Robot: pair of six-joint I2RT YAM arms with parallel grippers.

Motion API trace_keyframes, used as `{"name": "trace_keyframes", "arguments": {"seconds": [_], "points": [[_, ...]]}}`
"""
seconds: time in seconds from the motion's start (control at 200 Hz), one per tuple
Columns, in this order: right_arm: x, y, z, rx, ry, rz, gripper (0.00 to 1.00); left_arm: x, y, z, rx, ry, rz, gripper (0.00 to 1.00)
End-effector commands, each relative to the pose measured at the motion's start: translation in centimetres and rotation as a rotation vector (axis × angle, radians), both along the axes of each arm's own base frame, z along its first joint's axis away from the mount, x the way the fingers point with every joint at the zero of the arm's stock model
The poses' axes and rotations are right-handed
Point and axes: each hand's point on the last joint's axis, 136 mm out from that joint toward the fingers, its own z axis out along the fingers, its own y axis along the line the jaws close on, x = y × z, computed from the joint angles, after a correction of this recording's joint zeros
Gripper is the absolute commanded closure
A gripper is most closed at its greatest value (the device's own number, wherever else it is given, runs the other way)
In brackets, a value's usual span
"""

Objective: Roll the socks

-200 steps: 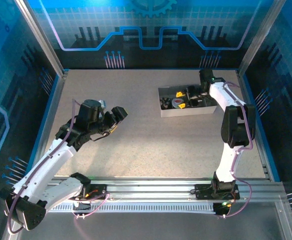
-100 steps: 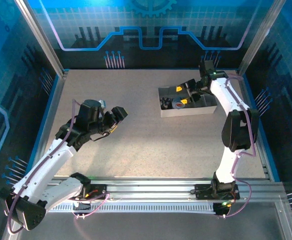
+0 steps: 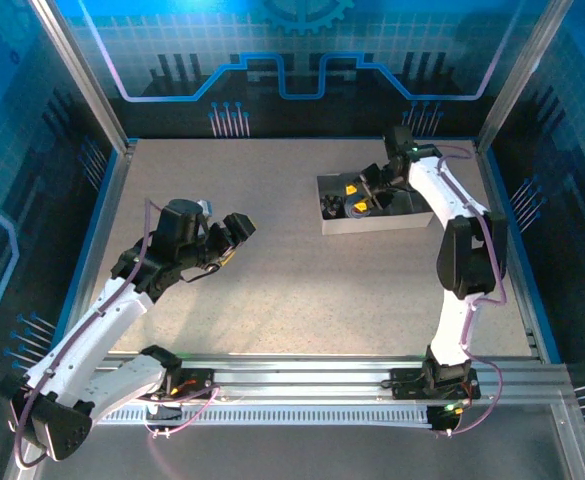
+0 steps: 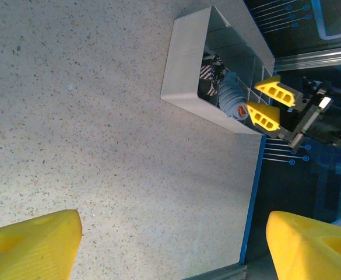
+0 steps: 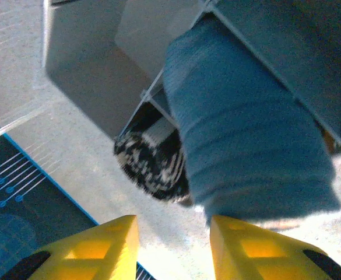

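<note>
Left gripper [image 3: 230, 238] fingers gape empty; right gripper [image 3: 356, 197] fingers stand apart over the socks [image 4: 233, 100].

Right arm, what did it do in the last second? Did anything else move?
The right arm swung its wrist toward the far wall and the left arm's side above the grey tray. The right gripper slid slightly that way, fingers open, grabbing nothing. The left gripper, also open, the tray and the socks in it look unmoved.
</note>
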Motion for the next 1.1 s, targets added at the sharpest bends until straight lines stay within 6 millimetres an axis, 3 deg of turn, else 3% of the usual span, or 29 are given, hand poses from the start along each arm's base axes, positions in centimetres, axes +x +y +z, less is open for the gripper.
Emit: {"name": "trace_keyframes", "arguments": {"seconds": [0.0,0.275,0.485,0.55,0.665,0.745,0.79,0.851,0.936,1.096], "points": [[1.6,0.3,-1.3,-0.027,-0.031,0.041,0.64,-0.2,0.1,0.5,0.013,-0.025,-0.012,0.17],[4.9,1.0,-2.3,-0.015,-0.109,0.066,0.65,-0.4,0.2,0.6,0.016,-0.023,-0.010,0.17],[4.3,1.0,-3.2,-0.020,-0.094,0.081,0.65,-0.5,0.4,0.8,0.021,-0.028,-0.002,0.17],[4.3,0.8,-1.8,-0.038,-0.150,0.095,0.65,-0.5,0.6,1.2,0.030,-0.039,-0.004,0.17],[4.4,0.0,3.4,-0.123,-0.368,0.119,0.63,-0.5,0.9,2.3,0.048,-0.076,-0.002,0.17],[3.6,-0.7,6.7,-0.167,-0.528,0.122,0.59,-0.5,1.0,3.1,0.055,-0.107,-0.006,0.16],[2.8,-0.8,7.4,-0.175,-0.580,0.126,0.57,-0.5,1.1,3.5,0.054,-0.127,-0.009,0.16],[1.7,-0.9,6.9,-0.166,-0.592,0.134,0.54,-0.5,1.1,4.2,0.055,-0.165,-0.018,0.14],[0.5,-0.3,4.6,-0.113,-0.566,0.162,0.53,-0.7,1.4,5.6,0.068,-0.237,-0.027,0.11],[0.7,1.3,3.2,-0.025,-0.630,0.189,0.50,-1.3,2.3,8.6,0.129,-0.413,-0.048,0.08]]}}
